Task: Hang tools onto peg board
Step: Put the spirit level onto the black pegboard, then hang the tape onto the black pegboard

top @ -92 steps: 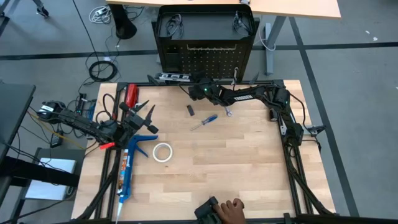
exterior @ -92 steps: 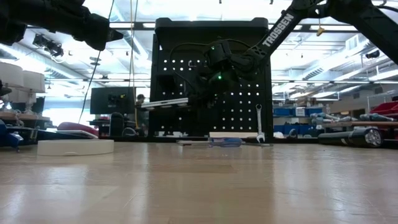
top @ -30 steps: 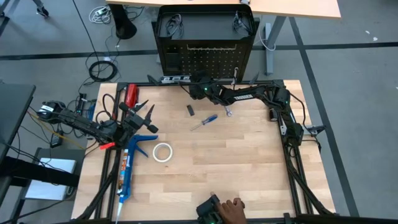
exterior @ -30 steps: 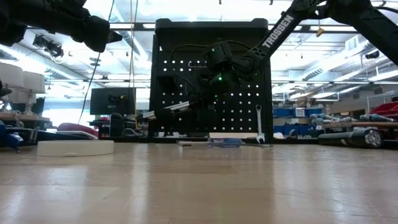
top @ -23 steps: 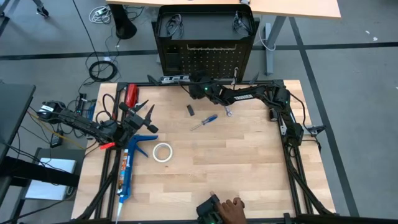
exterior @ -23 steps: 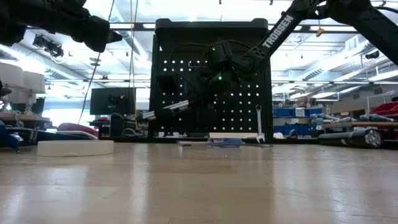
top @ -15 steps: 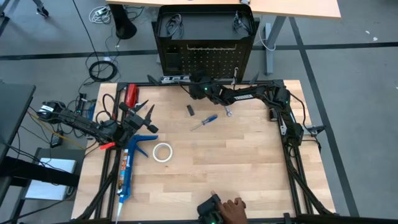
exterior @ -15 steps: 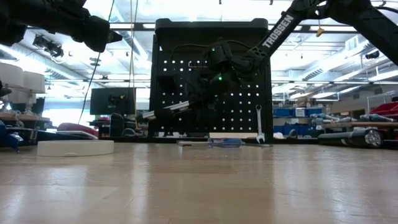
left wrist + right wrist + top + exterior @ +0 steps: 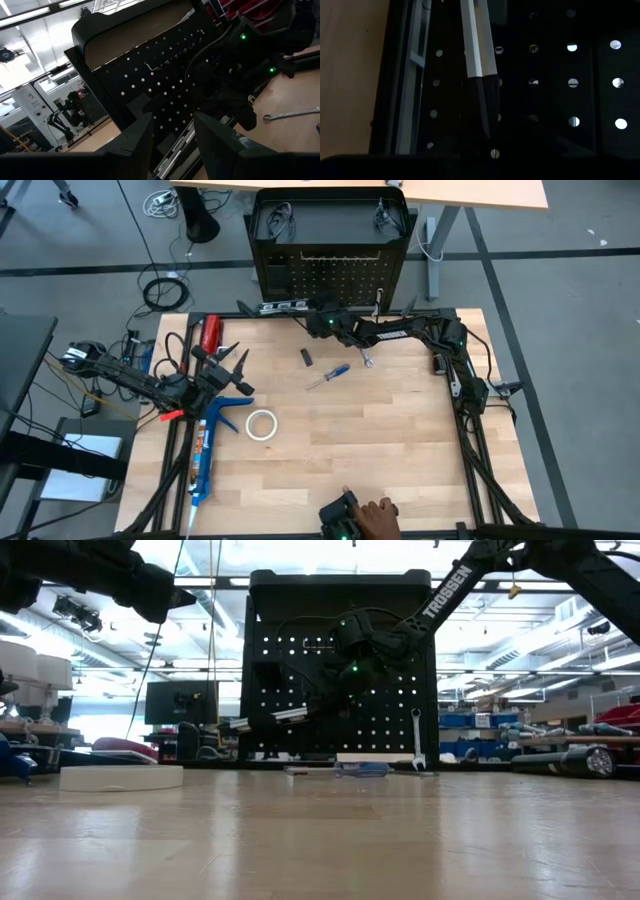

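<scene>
Right gripper (image 9: pixel 312 310) sits at the upper middle of the high view, against the foot of the peg board (image 9: pixel 330 275), and it is clenched on a silvery spirit level (image 9: pixel 265 719). In the low view this tool lies left of centre, its long axis running from lower left to upper right: the silvery end points toward the left edge of the frame and slightly down, the dark end disappears into the gripper. In the right wrist view the tool (image 9: pixel 479 55) runs up the middle of the frame, pale shaft above, dark part below between the fingers, with the board's holes behind it.

Compared with three seconds earlier, when the tool lay nearly level across the board, it is now tilted, its free end lower; over the last second its slope has eased a little and the gripper has shifted slightly.

Left gripper (image 9: pixel 232 370) waits at the middle left of the high view, above the table (image 9: pixel 400 450), jaws parted and empty. One silver wrench (image 9: pixel 417 738) hangs upright on the board at right of centre in the low view. A blue-handled screwdriver (image 9: pixel 328 376) lies diagonally at the centre, a white tape roll (image 9: pixel 262 424) lower left of it.
</scene>
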`<state>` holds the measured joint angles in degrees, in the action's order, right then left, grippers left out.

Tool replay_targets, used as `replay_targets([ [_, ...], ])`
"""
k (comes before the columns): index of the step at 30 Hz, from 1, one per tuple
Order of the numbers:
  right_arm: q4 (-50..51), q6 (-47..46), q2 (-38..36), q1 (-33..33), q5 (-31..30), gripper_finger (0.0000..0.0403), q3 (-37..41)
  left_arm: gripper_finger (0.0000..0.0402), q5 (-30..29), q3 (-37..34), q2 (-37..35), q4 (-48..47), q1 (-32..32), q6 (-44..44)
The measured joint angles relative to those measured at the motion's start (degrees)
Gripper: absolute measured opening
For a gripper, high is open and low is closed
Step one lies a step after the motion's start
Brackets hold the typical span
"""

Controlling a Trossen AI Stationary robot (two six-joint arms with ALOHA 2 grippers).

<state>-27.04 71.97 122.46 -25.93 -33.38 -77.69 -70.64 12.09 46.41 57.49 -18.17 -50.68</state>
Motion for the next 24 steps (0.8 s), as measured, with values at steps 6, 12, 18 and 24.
replay_targets([
  [6, 3.78, -3.03, -3.47, -0.35, 1.18, 0.0135, 0.0, 0.0152, 0.0, 0.01, 0.02, 0.01, 0.0, -0.04],
  [12, 13.47, -7.53, -4.71, -1.28, 2.88, 0.0135, 0.0, 0.0152, 0.01, 0.01, 0.02, 0.04, 0.0, -0.04],
  [18, 20.51, -11.5, -4.69, -1.57, 2.8, 0.0135, 0.0, 0.0152, 0.01, 0.01, 0.02, 0.07, 0.0, -0.04],
  [24, 20.64, -11.99, -4.64, -1.11, 1.96, 0.0134, 0.0, 0.0152, 0.01, 0.01, 0.02, 0.07, 0.0, -0.04],
])
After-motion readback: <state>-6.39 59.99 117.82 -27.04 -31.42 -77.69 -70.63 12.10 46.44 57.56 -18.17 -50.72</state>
